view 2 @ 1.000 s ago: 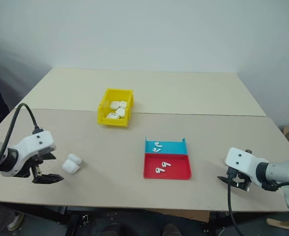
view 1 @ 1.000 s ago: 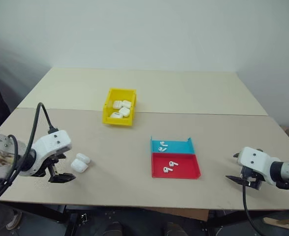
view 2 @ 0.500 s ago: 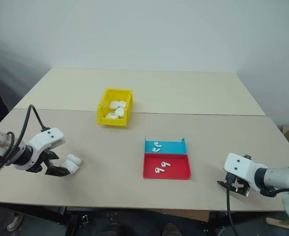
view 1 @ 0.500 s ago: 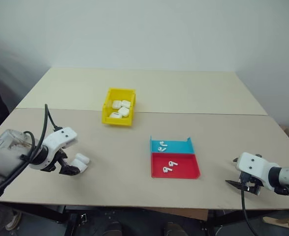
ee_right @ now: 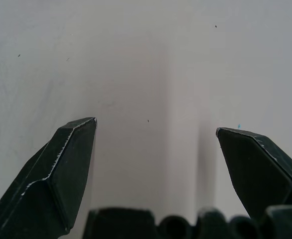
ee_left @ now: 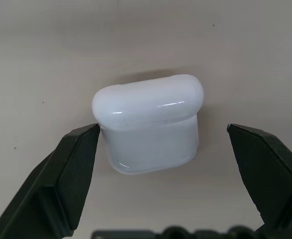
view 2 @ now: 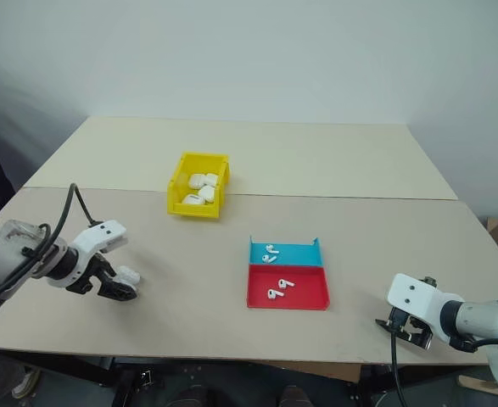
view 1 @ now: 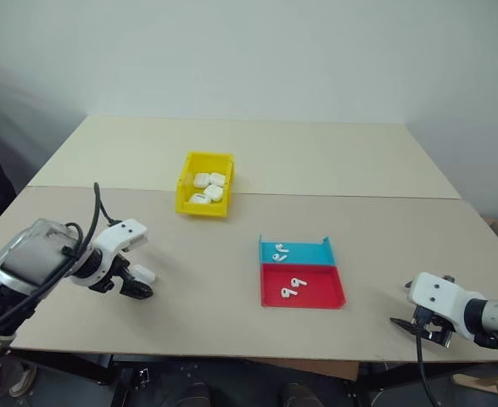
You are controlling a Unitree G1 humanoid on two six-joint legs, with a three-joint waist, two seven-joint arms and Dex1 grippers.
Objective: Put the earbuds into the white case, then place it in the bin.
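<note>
We see white cases in the bin (view 1: 204, 184); nearer than it, earbuds (view 1: 289, 287) in the blue tray (view 1: 296, 251) and red tray (view 1: 304, 285). Left gripper (ee_left: 163, 144) wide, straddling the white case (ee_left: 149, 122), partly hidden; right gripper (ee_right: 155, 139) wide, empty.

case (ee_left: 148, 124): white, glossy, lid open, table's 8 o'clock | earbuds (view 1: 293, 287): white, in trays at 5 o'clock | bin (view 1: 204, 203): yellow, 11 o'clock, holding cases

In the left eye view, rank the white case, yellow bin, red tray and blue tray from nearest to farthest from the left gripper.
1. White case, between the open left gripper fingers.
2. Yellow bin, farther back on the table.
3. Red tray and blue tray, off to the right, too close to call.
</note>
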